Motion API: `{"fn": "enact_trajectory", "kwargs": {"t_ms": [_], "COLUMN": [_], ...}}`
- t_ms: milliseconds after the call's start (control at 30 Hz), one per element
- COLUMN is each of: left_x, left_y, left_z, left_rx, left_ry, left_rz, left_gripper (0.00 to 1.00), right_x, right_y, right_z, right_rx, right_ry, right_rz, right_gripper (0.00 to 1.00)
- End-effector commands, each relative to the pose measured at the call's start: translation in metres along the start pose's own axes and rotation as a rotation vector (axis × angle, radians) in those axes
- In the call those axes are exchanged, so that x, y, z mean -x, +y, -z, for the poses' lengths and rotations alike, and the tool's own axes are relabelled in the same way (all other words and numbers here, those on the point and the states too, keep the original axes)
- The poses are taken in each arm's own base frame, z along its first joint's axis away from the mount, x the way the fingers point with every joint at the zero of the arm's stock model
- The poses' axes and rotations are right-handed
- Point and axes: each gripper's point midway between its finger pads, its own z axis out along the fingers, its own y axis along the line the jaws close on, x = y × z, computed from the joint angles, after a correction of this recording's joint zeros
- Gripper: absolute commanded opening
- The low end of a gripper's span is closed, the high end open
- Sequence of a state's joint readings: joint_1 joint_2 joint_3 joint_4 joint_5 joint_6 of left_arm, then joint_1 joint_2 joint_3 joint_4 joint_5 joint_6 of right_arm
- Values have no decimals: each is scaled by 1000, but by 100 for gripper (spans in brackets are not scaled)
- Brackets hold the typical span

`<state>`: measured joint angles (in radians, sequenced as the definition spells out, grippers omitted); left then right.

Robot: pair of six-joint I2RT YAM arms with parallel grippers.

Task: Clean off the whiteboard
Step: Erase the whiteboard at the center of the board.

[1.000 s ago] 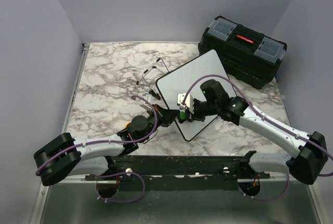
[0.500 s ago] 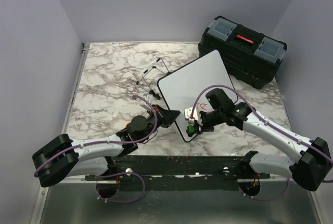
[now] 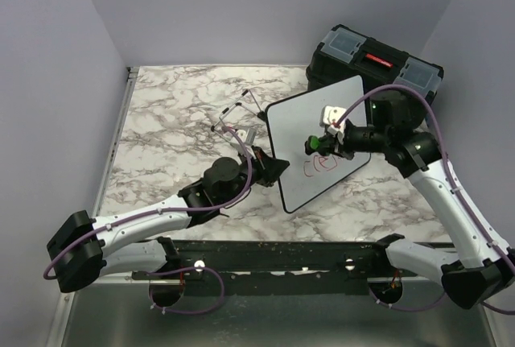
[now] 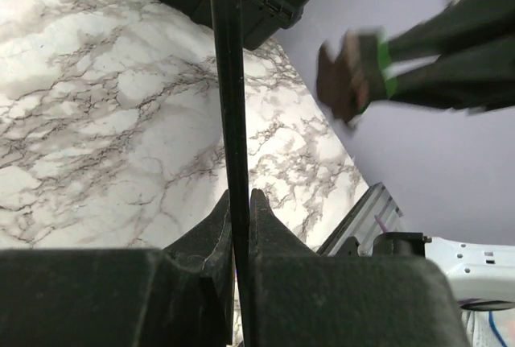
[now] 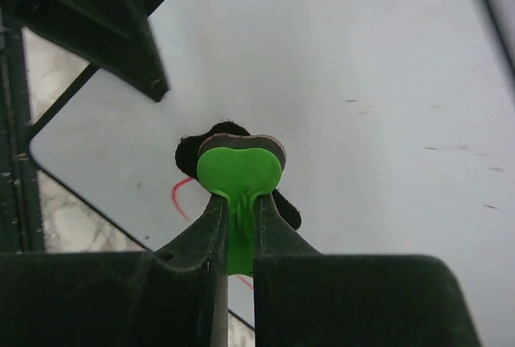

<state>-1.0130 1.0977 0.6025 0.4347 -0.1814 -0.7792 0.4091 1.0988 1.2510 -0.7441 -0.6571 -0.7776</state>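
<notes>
The left pincer point(image 3: 272, 168) is clenched on the left edge of the whiteboard point(image 3: 298, 125), holding it tilted above the worktop point(image 3: 177, 113). The right pincer point(image 3: 320, 142), grasping a green eraser point(image 5: 239, 171), sits at the board's face beside red scribbles point(image 3: 319, 164). Wiping looks to be midway, and the next move calls for a firm sweep across those marks.

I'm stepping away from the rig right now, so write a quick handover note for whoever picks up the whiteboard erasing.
Left gripper: fingers shut on the rim of the whiteboard, at the edge nearest the left arm, holding the board tilted up.
Right gripper: shut on the green eraser, its dark pad at the board face beside the red marks.
Done: board is propped and steadied, eraser is in hand.
Left: wipe off the red marks near the board's middle, then set the board and eraser down.
</notes>
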Motion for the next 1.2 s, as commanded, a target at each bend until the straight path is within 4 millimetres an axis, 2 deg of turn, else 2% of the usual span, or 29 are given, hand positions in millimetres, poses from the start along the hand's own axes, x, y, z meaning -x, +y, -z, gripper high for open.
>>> {"fn": "enact_trajectory", "kwargs": {"t_ms": [0,67,133,367,433,500,567,600,667,733,867,933,1067,1133,1167], "left_x": [49,48,50,48,48,47,47,46,45,45,41,37,31,27,25], "left_y": [-46,-46,-44,-34,-33,-32,-33,-33,-33,-32,-32,-34,-38,-36,-34], "left_z": [0,-4,-8,-24,-29,-32,-33,-33,-31,-28,-25,-25,-23,-20,-19], "left_rx": [-139,-124,-98,30,60,82,87,87,90,85,48,16,-32,-40,-39], "left_ry": [-102,-91,-87,-26,-12,-1,3,7,11,8,4,9,21,24,27], "left_rz": [-73,-68,-60,-33,-39,-30,-20,-12,0,9,16,19,23,28,31], "left_gripper": [0,0,0,0,0,0,0,0,0,0,0,0,0,0,0], "right_x": [-49,-67,-77,-61,-55,-50,-54,-59,-70,-83,-98,-95,-72,-61,-54], "right_y": [64,83,90,107,86,46,4,-11,-27,-29,-9,17,101,113,107], "right_z": [-19,-31,-40,-53,-57,-58,-57,-55,-53,-52,-52,-57,-64,-70,-72], "right_rx": [254,316,319,318,199,-2,-218,-300,-397,-432,-373,-225,243,293,268], "right_ry": [50,57,50,-56,-76,-66,-37,-19,16,57,106,98,-14,-38,-57], "right_rz": [-173,-237,-246,-190,-214,-250,-310,-320,-325,-337,-343,-300,-256,-233,-235], "right_gripper": [1,1,1,1,1,1,1,1,1,1,1,1,1,1,1]}}
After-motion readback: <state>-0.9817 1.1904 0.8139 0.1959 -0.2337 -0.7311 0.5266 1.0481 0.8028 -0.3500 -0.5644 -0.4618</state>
